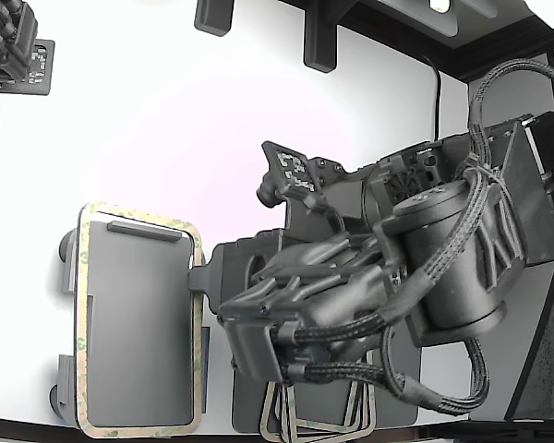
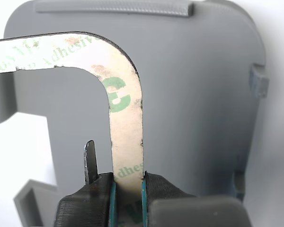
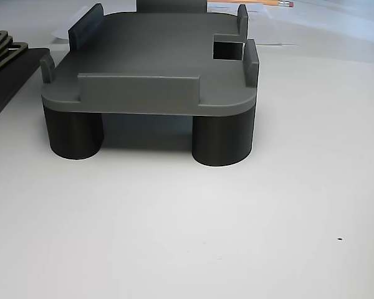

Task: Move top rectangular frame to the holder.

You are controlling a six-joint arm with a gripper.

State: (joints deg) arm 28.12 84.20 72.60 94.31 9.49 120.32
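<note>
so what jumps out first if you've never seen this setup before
The bulky black robot arm with braided cables fills the exterior view's right half. Its gripper is shut on a thin tan rectangular frame with green adhesive lettering, held above the light grey rounded-corner holder tray. In the exterior view that frame rings the holder's edge at the left, and a few more tan frames lie on a dark mat under the arm.

Frame (image 1: 139, 320) over the holder (image 1: 70, 272) at the exterior view's left; stacked frames (image 1: 319, 413) rightward on the mat (image 1: 402, 374)
</note>
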